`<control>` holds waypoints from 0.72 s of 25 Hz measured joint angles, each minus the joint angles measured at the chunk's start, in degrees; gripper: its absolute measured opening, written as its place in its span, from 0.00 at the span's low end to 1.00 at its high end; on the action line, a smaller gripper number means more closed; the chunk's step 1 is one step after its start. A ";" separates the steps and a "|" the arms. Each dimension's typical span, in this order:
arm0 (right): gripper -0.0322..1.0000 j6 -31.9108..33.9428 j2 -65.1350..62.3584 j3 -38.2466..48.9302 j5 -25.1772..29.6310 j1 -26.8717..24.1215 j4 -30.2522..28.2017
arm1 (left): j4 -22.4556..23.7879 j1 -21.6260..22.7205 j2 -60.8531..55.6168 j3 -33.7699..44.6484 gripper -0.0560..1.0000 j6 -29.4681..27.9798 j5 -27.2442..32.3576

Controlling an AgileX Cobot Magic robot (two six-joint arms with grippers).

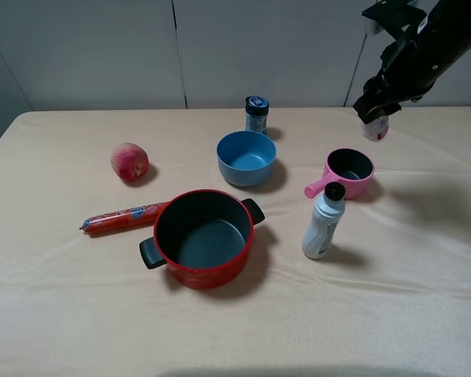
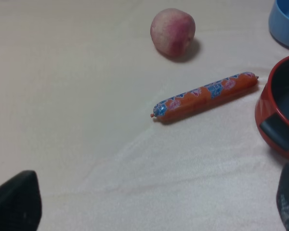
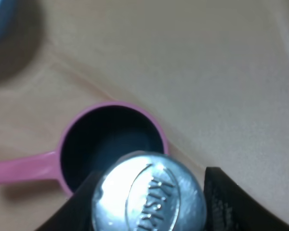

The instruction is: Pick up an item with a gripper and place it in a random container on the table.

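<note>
My right gripper [image 1: 374, 112] is shut on the small clear bottle [image 1: 376, 128] and holds it in the air, beyond and a little right of the pink saucepan [image 1: 350, 173]. In the right wrist view the bottle's silvery cap [image 3: 149, 195] sits between the dark fingers [image 3: 229, 197], with the saucepan [image 3: 111, 108] below it, dark inside and empty, its handle pointing left. My left gripper [image 2: 149, 211] is open and empty over the beige cloth of the table [image 1: 408, 306]; only its two fingertips [image 2: 14, 202] show.
A blue bowl [image 1: 246, 158], a dark jar with a blue-black lid [image 1: 257, 115], a red two-handled pot [image 1: 203, 238], a white bottle with a black cap [image 1: 323, 221], a peach [image 1: 129, 162] and a sausage [image 1: 124, 217] stand on the table.
</note>
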 joint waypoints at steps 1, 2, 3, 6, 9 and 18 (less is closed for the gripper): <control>0.34 0.00 -0.03 0.84 -1.57 -0.39 0.14 | 0.00 0.00 0.00 0.00 0.99 0.00 0.00; 0.34 0.00 -0.03 1.94 -3.23 -0.66 0.33 | 0.00 0.00 0.00 0.00 0.99 0.00 0.00; 0.34 0.00 -0.07 3.06 -4.53 -0.89 0.64 | 0.00 0.00 0.00 0.00 0.99 0.00 0.00; 0.34 -0.18 -0.07 6.15 -9.27 -1.45 1.04 | 0.00 0.00 0.00 0.00 0.99 0.00 0.00; 0.34 -0.25 -0.10 9.29 -14.34 -1.99 1.53 | 0.00 0.00 0.00 0.00 0.99 0.00 0.00; 0.34 -0.25 -0.10 17.13 -27.48 -2.40 3.47 | 0.00 0.00 0.00 0.00 0.99 0.00 0.00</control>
